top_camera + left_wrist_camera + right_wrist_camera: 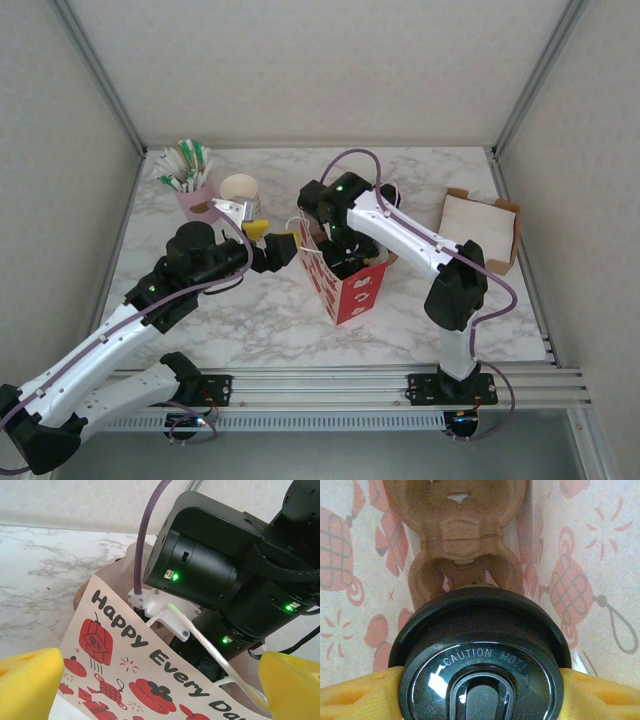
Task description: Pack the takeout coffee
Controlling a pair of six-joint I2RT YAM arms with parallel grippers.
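The takeout coffee [481, 625] is down inside the paper bag [350, 288]. Its black lid faces my right wrist camera, and the right gripper [480, 700] pinches it at the sides between yellow fingers [355, 695]. Beyond it a brown pulp carrier [460, 540] lies at the bag's bottom; I cannot tell whether the cup's base has reached a well. The left gripper [271, 238] hovers just beside the bag's left edge, spread wide and holding nothing. My worry is that letting go off-centre could tip the cup and spill it. The white handle [200, 640], draped against the right wrist, could also snag and drag the unsteadied bag over on withdrawal.
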